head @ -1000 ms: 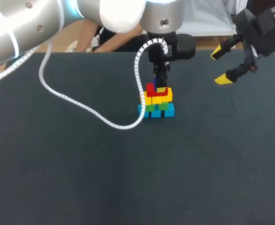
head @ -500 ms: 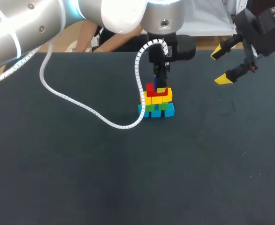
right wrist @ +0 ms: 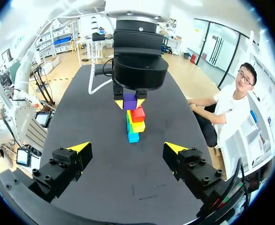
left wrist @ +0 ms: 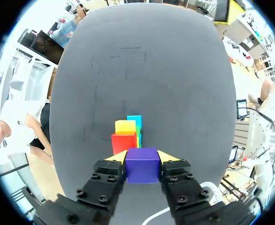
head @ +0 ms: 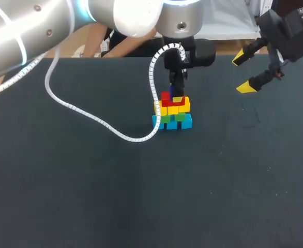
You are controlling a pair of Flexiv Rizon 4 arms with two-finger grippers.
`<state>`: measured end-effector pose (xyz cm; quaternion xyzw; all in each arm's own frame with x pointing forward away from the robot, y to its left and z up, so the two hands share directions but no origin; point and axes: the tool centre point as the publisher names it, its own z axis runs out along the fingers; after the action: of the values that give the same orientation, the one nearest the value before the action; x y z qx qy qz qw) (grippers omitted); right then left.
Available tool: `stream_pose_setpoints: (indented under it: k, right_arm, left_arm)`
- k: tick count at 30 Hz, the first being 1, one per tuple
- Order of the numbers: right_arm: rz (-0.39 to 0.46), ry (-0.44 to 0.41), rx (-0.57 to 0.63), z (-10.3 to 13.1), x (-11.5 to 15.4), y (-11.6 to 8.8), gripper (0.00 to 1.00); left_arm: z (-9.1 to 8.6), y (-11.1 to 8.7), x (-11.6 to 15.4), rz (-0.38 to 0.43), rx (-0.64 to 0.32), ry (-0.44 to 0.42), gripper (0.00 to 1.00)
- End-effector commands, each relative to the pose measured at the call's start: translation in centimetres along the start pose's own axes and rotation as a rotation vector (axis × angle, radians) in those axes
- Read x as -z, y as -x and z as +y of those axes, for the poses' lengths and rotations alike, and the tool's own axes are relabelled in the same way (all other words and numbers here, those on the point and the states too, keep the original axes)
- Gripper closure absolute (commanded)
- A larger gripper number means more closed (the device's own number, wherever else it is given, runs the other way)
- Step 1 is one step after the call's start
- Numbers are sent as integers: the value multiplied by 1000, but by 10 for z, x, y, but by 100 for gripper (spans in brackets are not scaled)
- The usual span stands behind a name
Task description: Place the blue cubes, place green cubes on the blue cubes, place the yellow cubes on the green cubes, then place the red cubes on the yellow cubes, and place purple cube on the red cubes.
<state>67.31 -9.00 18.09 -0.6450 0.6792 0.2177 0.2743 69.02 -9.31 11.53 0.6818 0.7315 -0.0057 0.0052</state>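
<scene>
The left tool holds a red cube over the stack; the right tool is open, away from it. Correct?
No: the left wrist view shows the left tool holding a purple cube, not red. It is over the stack, and the right tool is open, away from it.

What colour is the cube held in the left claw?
Purple cube, gripped between the left claw; clearest in the left wrist view.

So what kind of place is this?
Probably a robotics lab bench: a dark table, the left end effector shut on a purple cube over a cube stack, and the right end effector open, off to the side.
</scene>
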Motion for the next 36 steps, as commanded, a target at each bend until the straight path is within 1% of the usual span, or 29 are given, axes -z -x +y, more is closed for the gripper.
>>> stream_pose_setpoints:
  k: [1, 31, 32, 33, 34, 35, 36]
  right_arm:
    - [-2, 0, 0, 0, 0, 0, 0]
    - [-2, 0, 0, 0, 0, 0, 0]
    - [-2, 0, 0, 0, 0, 0, 0]
    - [-2, 0, 0, 0, 0, 0, 0]
    - [-2, 0, 0, 0, 0, 0, 0]
    - [-2, 0, 0, 0, 0, 0, 0]
    - [-2, 0, 0, 0, 0, 0, 0]
  left_arm:
    - [5, 2, 1, 8, -4, -8, 100]
    - [8, 2, 0, 20, -5, -16, 100]
    - [9, 3, 0, 19, -6, -16, 96]
    - [9, 3, 0, 19, -7, -17, 80]
    - [9, 3, 0, 19, -7, -17, 60]
    - [9, 3, 0, 18, -7, -17, 52]
    - [9, 4, 0, 17, -6, -17, 40]
